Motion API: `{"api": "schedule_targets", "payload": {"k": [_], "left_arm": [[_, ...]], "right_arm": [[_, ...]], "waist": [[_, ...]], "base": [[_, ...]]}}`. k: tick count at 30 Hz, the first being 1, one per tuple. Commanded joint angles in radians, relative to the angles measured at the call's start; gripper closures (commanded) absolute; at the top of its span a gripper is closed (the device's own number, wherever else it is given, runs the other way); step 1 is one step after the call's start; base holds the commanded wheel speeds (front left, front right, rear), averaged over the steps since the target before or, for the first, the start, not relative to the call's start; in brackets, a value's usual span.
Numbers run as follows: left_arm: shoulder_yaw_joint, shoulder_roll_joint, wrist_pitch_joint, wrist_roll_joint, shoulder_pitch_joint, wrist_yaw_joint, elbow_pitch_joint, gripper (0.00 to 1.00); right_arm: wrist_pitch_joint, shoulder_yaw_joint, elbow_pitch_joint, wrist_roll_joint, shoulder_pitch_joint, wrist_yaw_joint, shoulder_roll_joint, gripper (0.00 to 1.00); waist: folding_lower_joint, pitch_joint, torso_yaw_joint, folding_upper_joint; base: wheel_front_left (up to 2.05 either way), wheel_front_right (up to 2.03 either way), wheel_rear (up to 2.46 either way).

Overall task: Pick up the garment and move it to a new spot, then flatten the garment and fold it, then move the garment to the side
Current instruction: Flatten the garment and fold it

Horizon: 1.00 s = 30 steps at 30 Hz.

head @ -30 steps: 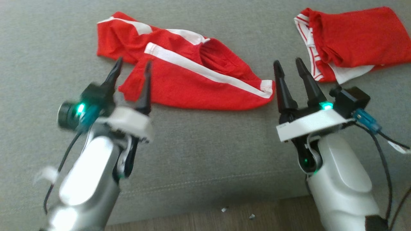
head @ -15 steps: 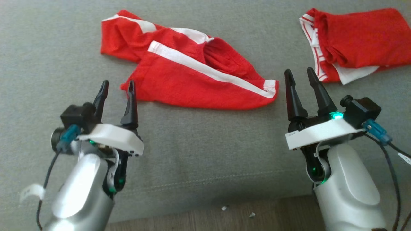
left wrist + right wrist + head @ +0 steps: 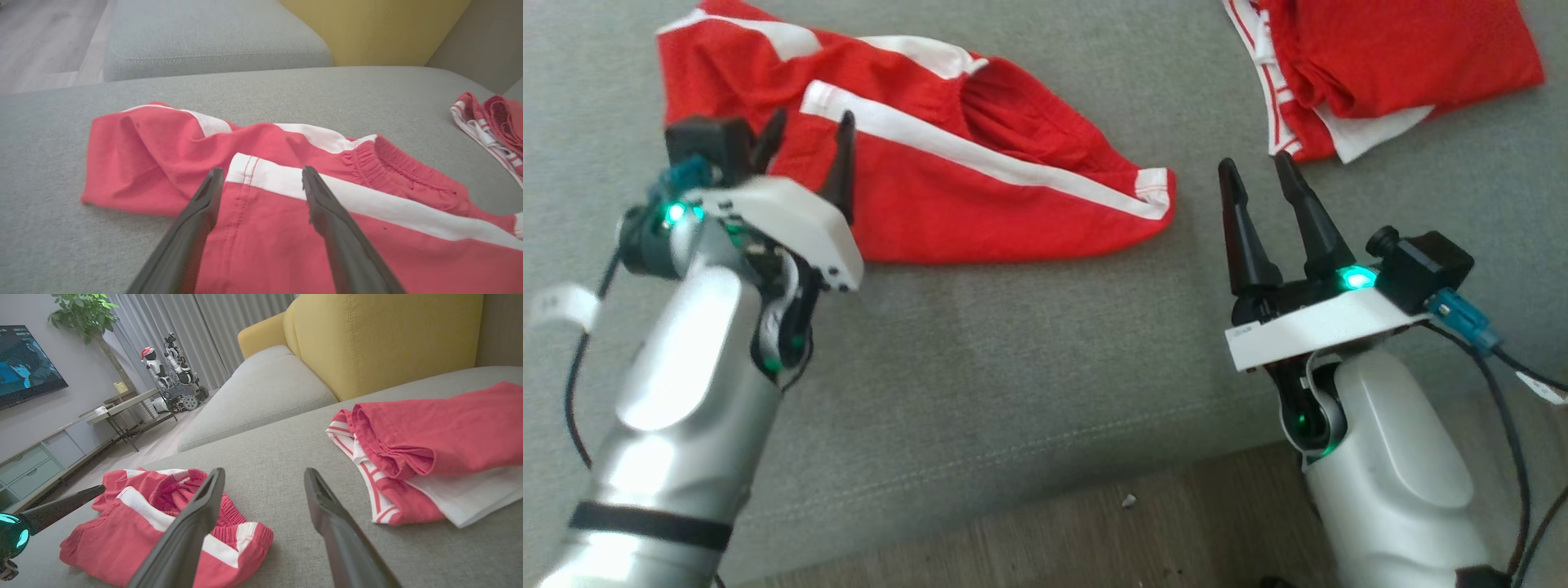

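The garment (image 3: pixel 980 196) is a pair of red shorts with white side stripes, lying crumpled on the grey sofa cushion (image 3: pixel 1029 351). My left gripper (image 3: pixel 811 122) hovers open over its left leg, fingertips near the white stripe, with nothing between them; the left wrist view shows the shorts (image 3: pixel 265 228) under the open left gripper (image 3: pixel 262 171). My right gripper (image 3: pixel 1255 161) stands open above bare cushion, just right of the shorts' waistband end. In the right wrist view the shorts (image 3: pixel 122 531) lie to the left of the open right gripper (image 3: pixel 264 472).
A second red and white garment (image 3: pixel 1388 57) lies folded at the cushion's far right. The cushion's front edge (image 3: pixel 1013 465) drops to a wooden floor (image 3: pixel 1094 539). A yellow backrest (image 3: pixel 388 335) rises behind, with another grey cushion (image 3: pixel 212 36) beyond.
The head view has shifted. My left gripper has moved forward from the near side of the shorts to over their left leg. The right gripper has stayed open in about the same place.
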Motion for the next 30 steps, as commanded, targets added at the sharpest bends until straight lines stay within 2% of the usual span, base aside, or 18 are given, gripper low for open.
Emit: {"api": "schedule_targets", "payload": {"k": [1, 9, 26, 27, 28, 29, 30], "left_arm": [[0.035, 0.038, 0.001, -0.001, -0.048, 0.007, -0.022, 0.0], [0.031, 0.04, 0.034, 0.004, -0.126, 0.019, 0.086, 0.0], [-0.004, 0.007, -0.017, 0.003, -0.2, -0.02, 0.201, 0.0], [-0.005, 0.006, -0.018, 0.002, -0.203, -0.022, 0.205, 0.19], [-0.007, 0.005, -0.019, 0.001, -0.205, -0.024, 0.209, 0.52], [-0.008, 0.004, -0.02, 0.0, -0.208, -0.026, 0.212, 0.65], [-0.009, 0.003, -0.021, -0.002, -0.211, -0.028, 0.216, 0.95]], "right_arm": [[-0.014, 0.023, -0.028, 0.018, -0.021, 0.006, 0.013, 0.0], [-0.029, 0.032, -0.008, 0.028, -0.031, 0.006, 0.013, 0.0], [-0.037, 0.027, 0.016, 0.032, -0.05, 0.006, 0.013, 0.0], [-0.037, 0.028, 0.017, 0.032, -0.051, 0.006, 0.013, 0.0], [-0.037, 0.028, 0.018, 0.033, -0.052, 0.006, 0.013, 0.0], [-0.037, 0.028, 0.019, 0.034, -0.054, 0.006, 0.013, 0.0], [-0.037, 0.028, 0.02, 0.034, -0.055, 0.006, 0.013, 0.0]], "waist": [[-0.0002, 0.013, -0.013, 0.0], [-0.0002, 0.037, -0.028, 0.0], [-0.0002, 0.054, -0.022, 0.0], [-0.0002, 0.054, -0.022, 0.0], [-0.0002, 0.055, -0.023, 0.0], [-0.0002, 0.055, -0.023, 0.0], [-0.0002, 0.056, -0.023, 0.0]], "base": [[0.0, 0.0, 0.0], [0.0, 0.0, 0.0], [0.0, 0.0, 0.0], [0.0, 0.0, 0.0], [0.0, 0.0, 0.0], [0.0, 0.0, 0.0], [0.0, 0.0, 0.0]]}}
